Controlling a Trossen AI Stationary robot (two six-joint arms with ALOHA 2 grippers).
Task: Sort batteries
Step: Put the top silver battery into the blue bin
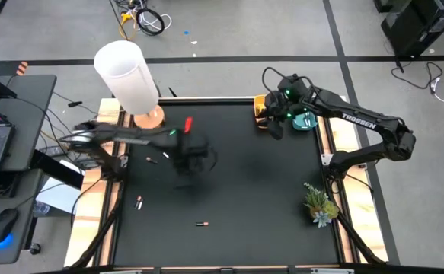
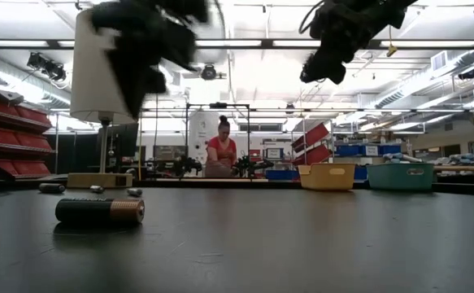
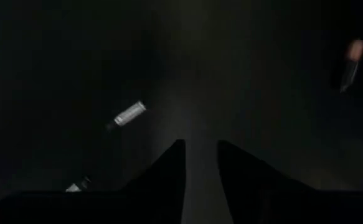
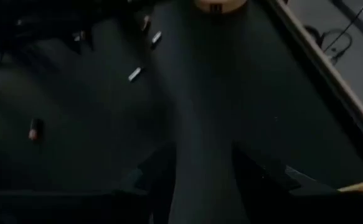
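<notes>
Several batteries lie loose on the black table mat (image 1: pixel 244 190): two small ones (image 1: pixel 151 159) (image 1: pixel 166 154), one (image 1: pixel 138 202) toward the near left, and a dark one with a copper end (image 1: pixel 201 224) (image 2: pixel 100 212). My left gripper (image 1: pixel 191 156) (image 3: pixel 200 165) hangs blurred above the mat's left half, pointing down. Its fingers stand a little apart with nothing between them. A silver battery (image 3: pixel 128 114) lies on the mat below it. My right gripper (image 1: pixel 273 125) (image 4: pixel 203 168) hovers open and empty at the far right, beside the trays.
A yellow tray (image 1: pixel 260 103) (image 2: pixel 327 176) and a teal tray (image 1: pixel 307 120) (image 2: pixel 400 176) stand at the far right edge. A white lamp (image 1: pixel 127 72) on a wooden base (image 1: pixel 149 118) stands far left. A small plant (image 1: pixel 319 204) sits at the near right.
</notes>
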